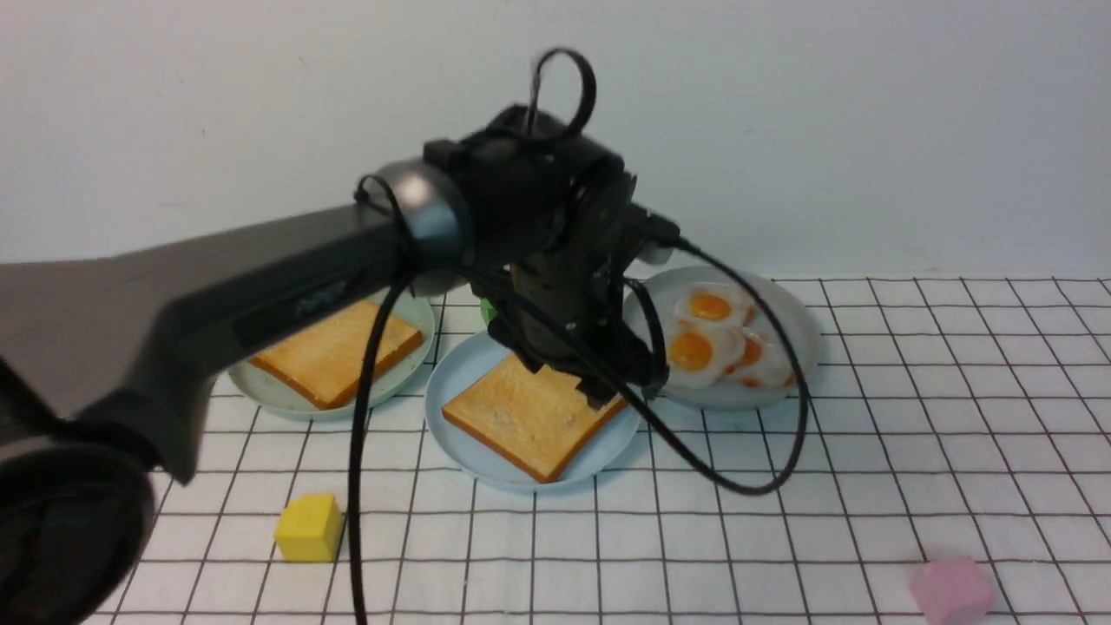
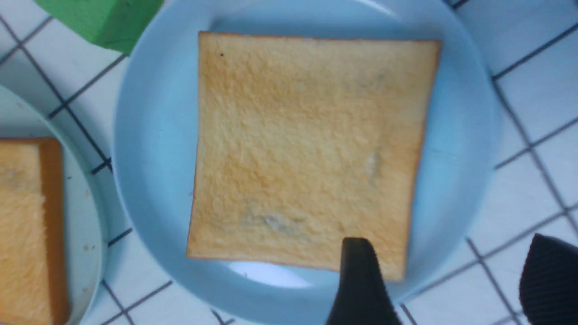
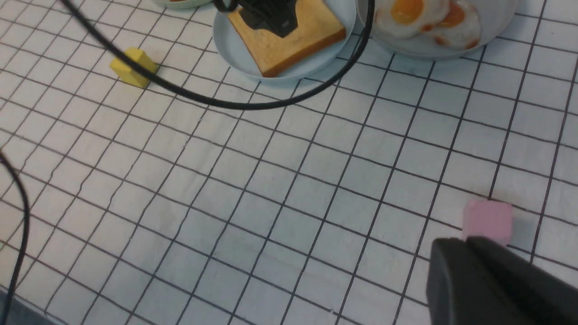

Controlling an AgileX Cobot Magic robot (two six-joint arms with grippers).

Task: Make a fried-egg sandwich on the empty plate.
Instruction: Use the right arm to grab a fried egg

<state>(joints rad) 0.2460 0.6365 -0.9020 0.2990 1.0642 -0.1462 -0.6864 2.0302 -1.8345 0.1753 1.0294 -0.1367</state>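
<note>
The fried-egg sandwich is only begun: one toast slice [image 1: 529, 417] lies flat on the light blue plate [image 1: 456, 373], with no egg on it and no second slice. This plate stands on the desk [image 1: 868, 486], which is covered by a white gridded cloth, between two other plates. On the robot's left is a pale green plate [image 1: 260, 386] carrying the other toast slice [image 1: 334, 351]. On the right is a grey plate [image 1: 790, 338] holding several fried eggs [image 1: 707, 343] with orange yolks.

The left arm [image 1: 260, 295] reaches over the blue plate. The left jaws are released: in the left wrist view the two dark fingers [image 2: 356, 280] stand wide apart with nothing between them. One crosses the edge of the toast, though whether it touches the toast cannot be told.

The right jaws appear only in the right wrist view, where the fingers [image 3: 496, 284] look clenched together on nothing, above bare cloth close to a pink block [image 1: 950, 590].

A green block [image 1: 489, 310] sits just behind the blue plate and a yellow block [image 1: 308, 528] lies nearer the robot on the left. A black cable [image 1: 755, 486] loops down from the left wrist.
</note>
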